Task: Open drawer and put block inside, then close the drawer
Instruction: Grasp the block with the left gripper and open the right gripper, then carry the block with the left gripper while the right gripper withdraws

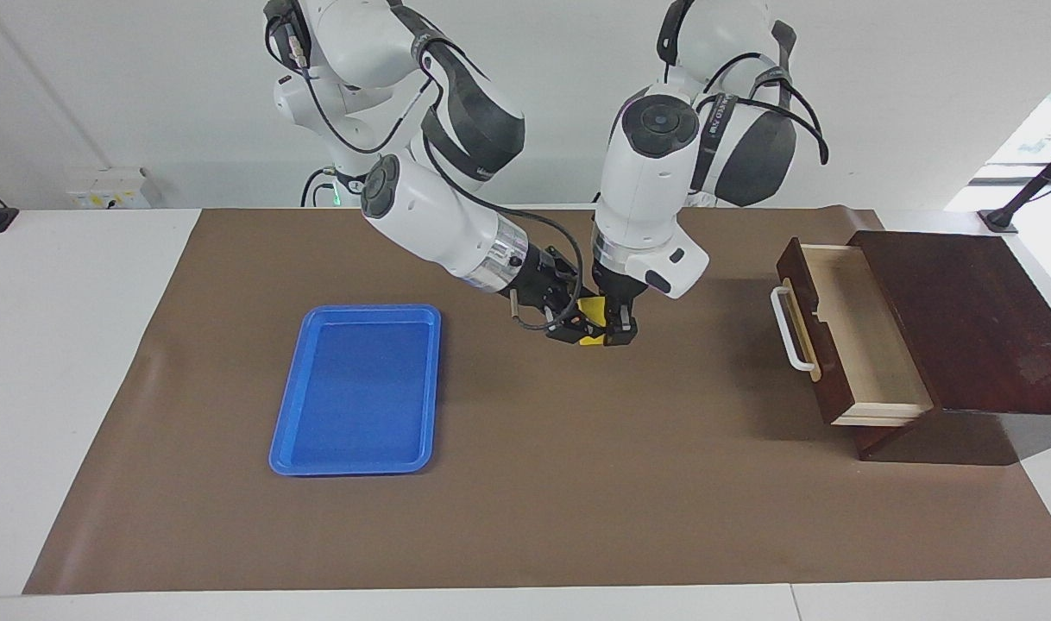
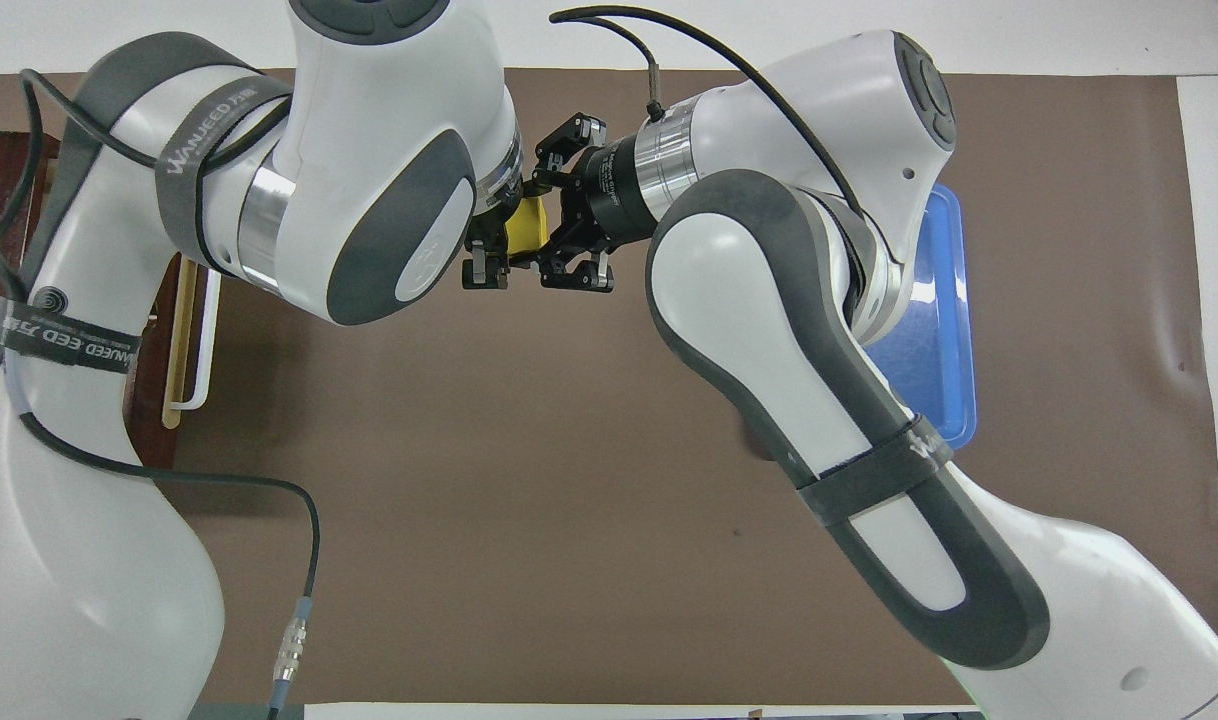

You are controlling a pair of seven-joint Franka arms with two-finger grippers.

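Now the block (image 1: 591,312) hangs mid-mat, above the mat (image 1: 525,483), clenched by the left gripper (image 1: 616,332); whether the right gripper (image 1: 577,328) beside it grips cannot be told. The drawer (image 1: 845,345) stands open at the left arm's edge.

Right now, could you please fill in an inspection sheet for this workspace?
Surface: brown mat over a white table.
Job's things: drawer pulled open, nothing seen inside; yellow block held in the air between both grippers, over the mat.
Clutter: blue tray, nothing seen in it.
Grippers: left gripper shut on the block from above; right gripper beside the block, grip unclear.
Cables: black cables along both arms.
Surroundings: white wall, socket box.
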